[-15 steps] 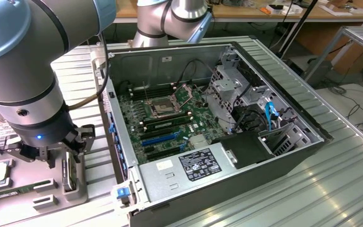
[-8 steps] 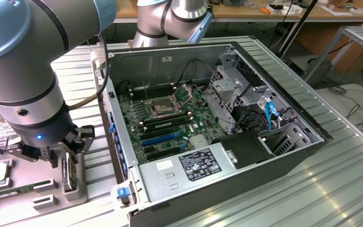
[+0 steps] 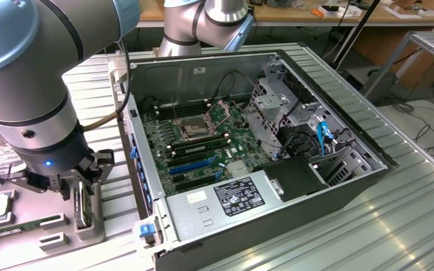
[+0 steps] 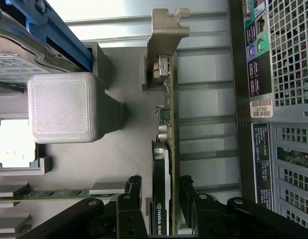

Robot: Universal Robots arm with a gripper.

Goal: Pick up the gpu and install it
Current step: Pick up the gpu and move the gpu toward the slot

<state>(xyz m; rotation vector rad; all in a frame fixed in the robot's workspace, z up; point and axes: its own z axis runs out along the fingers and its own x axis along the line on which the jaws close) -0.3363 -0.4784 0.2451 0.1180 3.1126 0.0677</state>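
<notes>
Gripper (image 4: pixel 161 181) jaws, part-closed, straddle the gpu (image 4: pixel 170 139) without gripping it yet as it stands on edge in its grey holder (image 4: pixel 144 74) beside the case (image 4: pixel 237 124). Up close you see its silver bracket (image 4: pixel 166 30) and NVIDIA lettering. From the exterior view, the opened case shows its motherboard (image 3: pixel 202 141) and blue slots (image 3: pixel 190 166).

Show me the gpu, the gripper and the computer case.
gpu (image 4: pixel 169 119), wrist view, on its green board edge.
gripper (image 4: pixel 161 185), wrist view, midway between its fingertips.
computer case (image 3: pixel 293 212), exterior view, on its black outer side wall.
</notes>
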